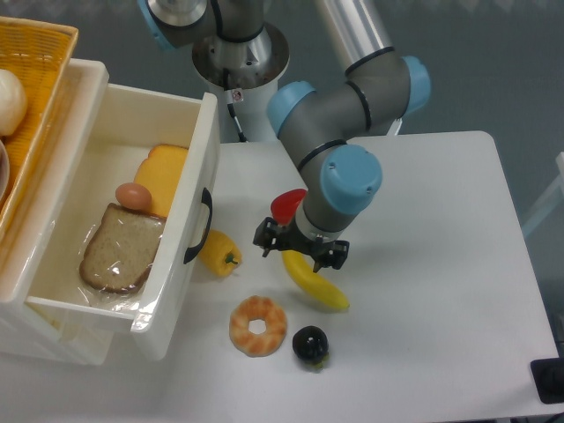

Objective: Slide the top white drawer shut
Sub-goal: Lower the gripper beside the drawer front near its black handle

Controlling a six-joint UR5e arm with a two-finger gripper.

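1. The top white drawer [106, 211] is standing pulled well out at the left edge of the desk [441, 264], its front panel facing right and overhanging the desk's left part, with the black arched handle [201, 225] on that panel.
2. The drawer is holding a wrapped bread slice [122, 249], an egg [133, 195] and a yellow cheese piece [163, 177]; an orange wicker basket [31, 79] is sitting beside it at the far left.
3. The gripper [300, 248] is hovering over the upper end of the banana [315, 280] near the middle of the desk, apart from the drawer front, with its fingers spread apart and holding nothing.
4. The step in hand looks like the approach: the arm is needing to bring the fingers to the front panel before any pushing begins.
5. A good push is probably going flat against the panel near the handle, level with its middle, so the drawer is running straight on its rails and not skewing.
6. The yellow pepper [220, 253] is lying just beside the panel's lower edge, so the fingers are better kept above it; the red pepper [287, 206], donut [258, 326] and dark fruit [310, 345] are lying clear of that path.
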